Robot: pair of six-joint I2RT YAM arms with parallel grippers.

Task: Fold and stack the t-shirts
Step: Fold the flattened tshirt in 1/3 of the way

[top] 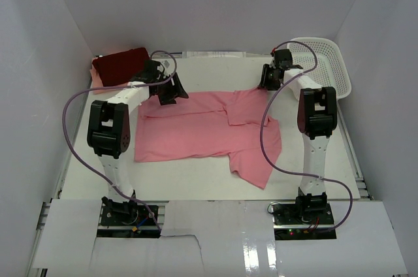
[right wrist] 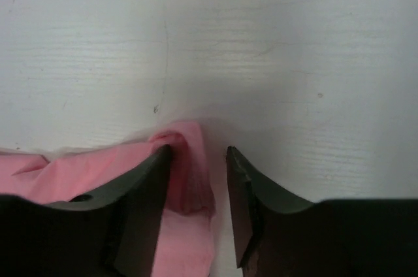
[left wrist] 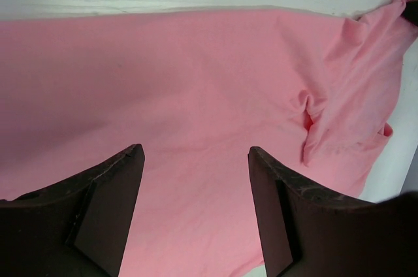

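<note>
A salmon-pink t-shirt lies partly folded across the middle of the table, one sleeve trailing to the front right. My left gripper hovers over the shirt's back left edge. Its jaws are open, and only flat pink cloth shows between its fingers. My right gripper is at the shirt's back right corner, only partly open. A raised fold of that cloth rests against its left finger, with a gap to the right finger. A dark maroon-red t-shirt lies folded at the back left, with a pale pink edge showing beneath it.
A white mesh basket stands at the back right, close behind the right arm. White walls close in the table on three sides. Purple cables loop from both arms over the table.
</note>
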